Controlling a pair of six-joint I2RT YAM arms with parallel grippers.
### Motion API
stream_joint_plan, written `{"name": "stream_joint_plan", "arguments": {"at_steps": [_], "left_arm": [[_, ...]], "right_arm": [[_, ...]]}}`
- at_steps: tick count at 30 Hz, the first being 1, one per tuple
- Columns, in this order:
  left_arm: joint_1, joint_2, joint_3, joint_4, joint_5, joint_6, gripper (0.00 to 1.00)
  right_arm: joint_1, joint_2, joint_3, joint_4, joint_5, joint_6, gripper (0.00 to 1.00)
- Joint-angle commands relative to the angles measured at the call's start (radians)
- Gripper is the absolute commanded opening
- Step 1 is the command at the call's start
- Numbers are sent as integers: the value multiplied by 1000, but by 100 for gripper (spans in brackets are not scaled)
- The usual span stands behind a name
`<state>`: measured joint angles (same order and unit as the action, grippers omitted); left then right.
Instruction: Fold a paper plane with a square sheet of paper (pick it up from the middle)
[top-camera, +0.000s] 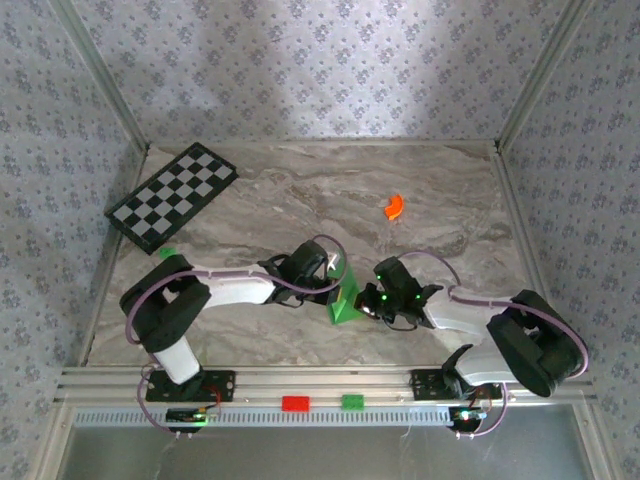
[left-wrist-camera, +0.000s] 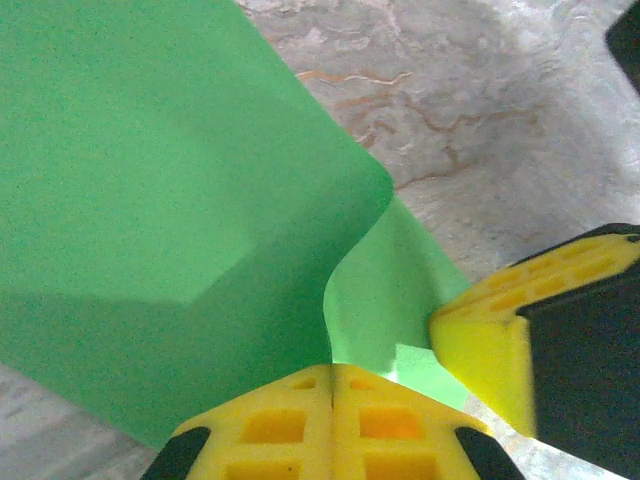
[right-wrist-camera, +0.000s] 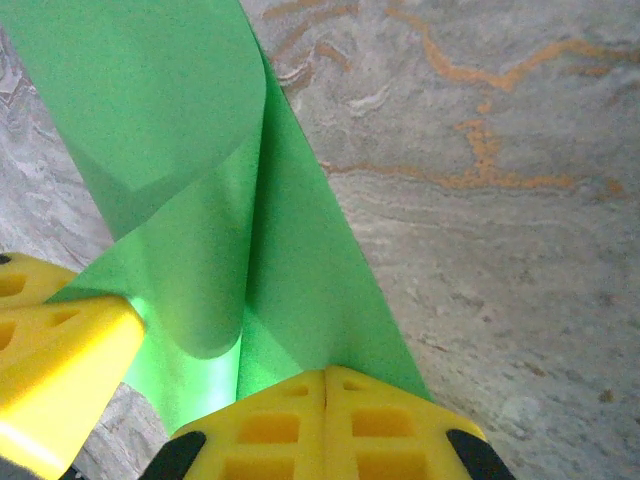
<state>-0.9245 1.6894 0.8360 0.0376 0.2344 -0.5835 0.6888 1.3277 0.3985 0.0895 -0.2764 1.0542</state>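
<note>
The green sheet of paper (top-camera: 343, 306) stands folded and upright on the marble table, between my two grippers. My left gripper (top-camera: 338, 274) is shut on its edge from the left; in the left wrist view the jaws (left-wrist-camera: 332, 368) meet on the paper (left-wrist-camera: 150, 200), which curls up and away. My right gripper (top-camera: 372, 300) is shut on the paper from the right; in the right wrist view its jaws (right-wrist-camera: 325, 372) pinch a creased fold of the paper (right-wrist-camera: 200, 190). Each wrist view shows the other gripper's yellow finger beside the paper. Whether the fold has the paper plane's shape I cannot tell.
A black-and-white checkered board (top-camera: 172, 195) lies at the back left, a tiny green block (top-camera: 167, 253) just before it. An orange curved piece (top-camera: 394, 206) sits at the back right. A red block (top-camera: 296, 403) and a green block (top-camera: 353, 402) rest on the front rail.
</note>
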Motion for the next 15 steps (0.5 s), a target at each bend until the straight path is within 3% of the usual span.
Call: {"name": "stream_joint_plan", "arguments": {"at_steps": [1, 15], "left_arm": [[6, 12, 33, -43, -41, 46, 1], [6, 35, 40, -54, -73, 85, 1]], "right_arm": [[10, 28, -4, -111, 35, -6, 0], [12, 19, 10, -138, 32, -13, 0]]}}
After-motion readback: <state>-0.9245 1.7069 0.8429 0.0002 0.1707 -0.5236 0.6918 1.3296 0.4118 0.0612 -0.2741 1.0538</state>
